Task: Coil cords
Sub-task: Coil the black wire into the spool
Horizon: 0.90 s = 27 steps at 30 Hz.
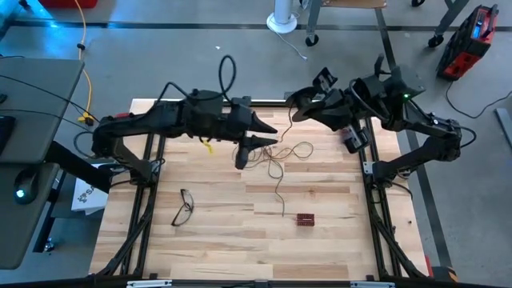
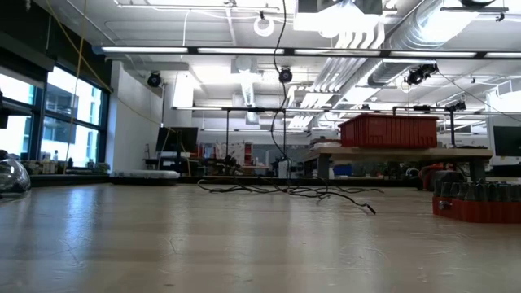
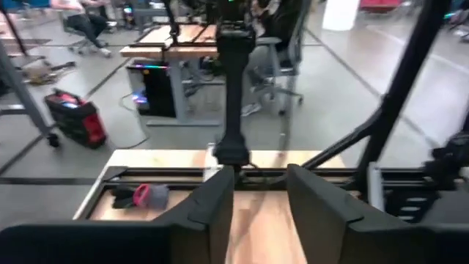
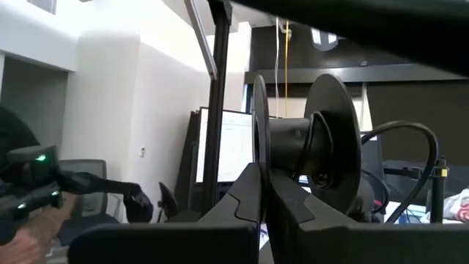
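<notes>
Jaws of the right gripper (image 4: 265, 196) hold the black reel (image 4: 308, 147) tight; left gripper (image 1: 268, 134) jaws stand apart above the loose wire (image 1: 282, 160) on the table (image 1: 224, 232).

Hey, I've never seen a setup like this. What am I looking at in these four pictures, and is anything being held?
This is a robot with two dark arms at a wooden table. One camera looks down from above, one looks level across the tabletop, and one rides on each wrist. On the table lie a tangled thin wire, black-framed eyeglasses and a small red block. The right gripper is shut on a small black reel. The left gripper is open and empty, over the wire.
</notes>
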Each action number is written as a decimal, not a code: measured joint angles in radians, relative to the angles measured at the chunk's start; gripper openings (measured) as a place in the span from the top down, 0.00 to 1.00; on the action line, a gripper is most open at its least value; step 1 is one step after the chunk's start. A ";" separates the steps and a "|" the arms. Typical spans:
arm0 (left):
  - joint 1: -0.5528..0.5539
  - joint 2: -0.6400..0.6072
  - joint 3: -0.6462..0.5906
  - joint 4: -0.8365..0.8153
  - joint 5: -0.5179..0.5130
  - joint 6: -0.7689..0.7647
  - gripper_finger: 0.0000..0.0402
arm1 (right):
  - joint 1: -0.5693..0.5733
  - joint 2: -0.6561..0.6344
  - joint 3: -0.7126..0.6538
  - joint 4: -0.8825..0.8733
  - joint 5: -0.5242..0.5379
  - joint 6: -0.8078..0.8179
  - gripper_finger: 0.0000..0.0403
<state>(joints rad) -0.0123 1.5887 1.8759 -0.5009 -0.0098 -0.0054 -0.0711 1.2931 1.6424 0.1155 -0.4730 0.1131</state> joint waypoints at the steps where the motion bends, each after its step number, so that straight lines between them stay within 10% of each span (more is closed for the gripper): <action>1: 0.003 -0.006 0.000 0.007 0.010 -0.002 0.66 | 0.000 0.000 0.000 -0.001 0.000 0.002 1.00; 14: 0.086 -0.013 0.000 0.159 0.273 -0.114 0.59 | 0.004 0.042 0.000 0.059 -0.001 0.019 1.00; 27: 0.091 0.001 0.000 0.149 0.326 -0.116 0.59 | 0.008 0.079 0.000 0.090 -0.001 0.017 1.00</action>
<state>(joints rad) 0.0784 1.5898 1.8755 -0.3523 0.3161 -0.1215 -0.0635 1.3724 1.6427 0.2052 -0.4740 0.1305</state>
